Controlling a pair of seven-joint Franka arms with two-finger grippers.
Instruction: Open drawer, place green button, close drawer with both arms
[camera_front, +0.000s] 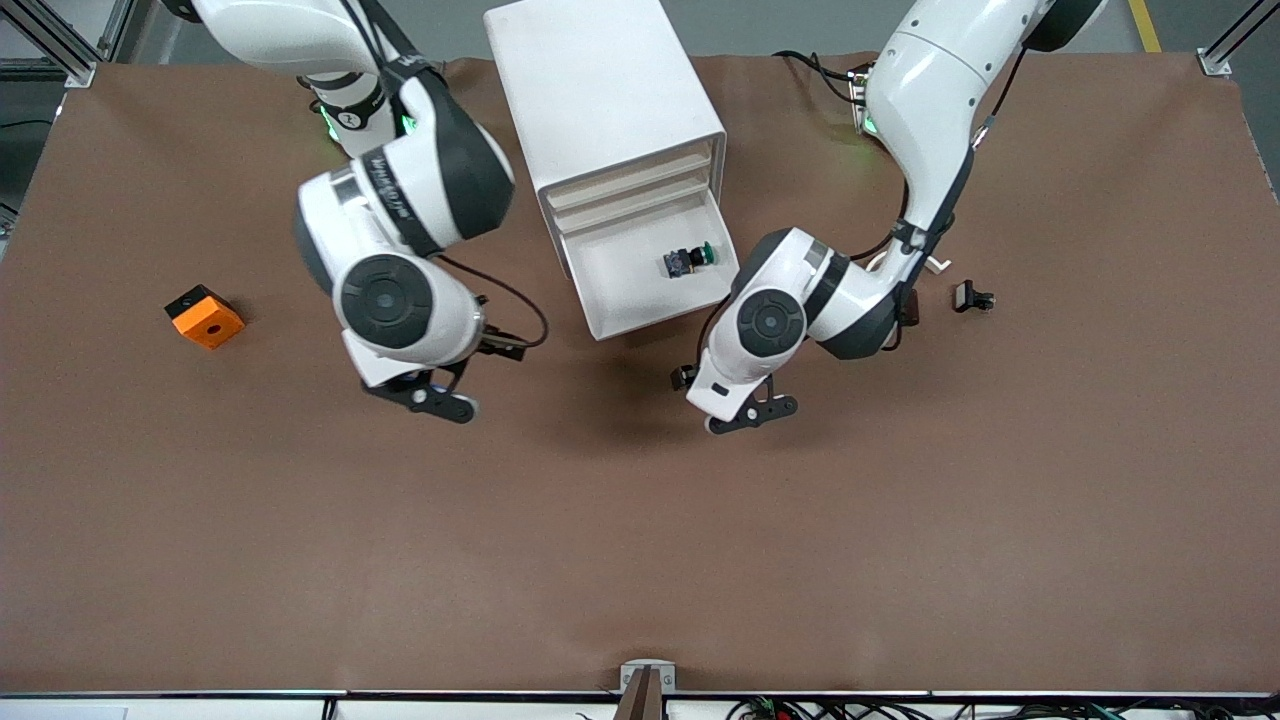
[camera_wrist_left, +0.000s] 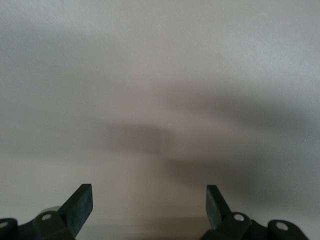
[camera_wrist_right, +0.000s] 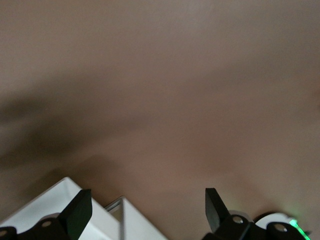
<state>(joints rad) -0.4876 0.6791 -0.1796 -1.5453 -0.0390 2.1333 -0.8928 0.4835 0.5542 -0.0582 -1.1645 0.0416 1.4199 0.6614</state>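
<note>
The table (camera_front: 640, 560) is covered in a matte brown, felt-like sheet, and its stretch nearest the front camera lies bare.

Above that, the left claw (camera_front: 752, 412) hangs over bare brown cover just in front of the pulled-out drawer, toward the left arm's end of it. Its two flat black fingers (camera_wrist_left: 80, 206) stand wide apart with nothing between them, and the left wrist view shows only the cover and soft shadows. The arm itself is glossy white with rounded joints ringed in black.

The right claw (camera_front: 432, 395) hangs over the cover off the drawer's corner toward the right arm's end. Its wedge-shaped black fingers (camera_wrist_right: 79, 210) are spread fully and hold nothing; the right wrist view catches white edges of the cabinet below them.

An orange block (camera_front: 205, 316), square with a round dark hole in its top face, sits on the table toward the right arm's end.

A small dark part (camera_front: 973, 297) lies toward the left arm's end.

The lowest drawer (camera_front: 620, 280) of the smooth white boxy cabinet (camera_front: 600, 90) is drawn out, a shallow white tray. In it lies the button (camera_front: 689, 260), tipped on its side: round green cap, black body, blue base.
</note>
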